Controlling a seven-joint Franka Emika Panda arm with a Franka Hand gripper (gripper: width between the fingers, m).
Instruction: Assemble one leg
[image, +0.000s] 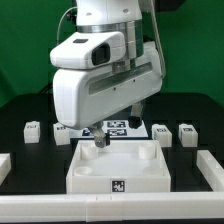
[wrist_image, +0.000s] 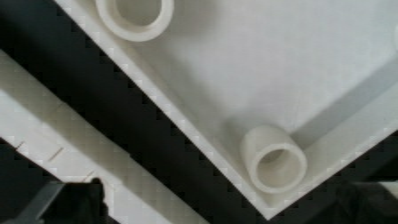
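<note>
Small white legs with marker tags stand in a row on the black table behind the tray: two at the exterior view's left (image: 33, 130) (image: 62, 130) and two at its right (image: 160, 131) (image: 187, 132). The large white tray (image: 118, 168) with corner sockets lies at the front. My gripper (image: 100, 141) hangs low over the tray's near side. In the wrist view the gripper (wrist_image: 214, 208) shows only as dark fingertips (wrist_image: 63, 200) at the frame's edge, set apart with nothing between them. One corner socket (wrist_image: 276, 166) lies right below it, and another socket (wrist_image: 135, 14) lies farther off.
The marker board (image: 120, 127) lies behind the tray, partly hidden by the arm. White bars lie at the exterior view's left edge (image: 5, 165) and right edge (image: 210, 170). The arm's bulky white body hides the middle of the table.
</note>
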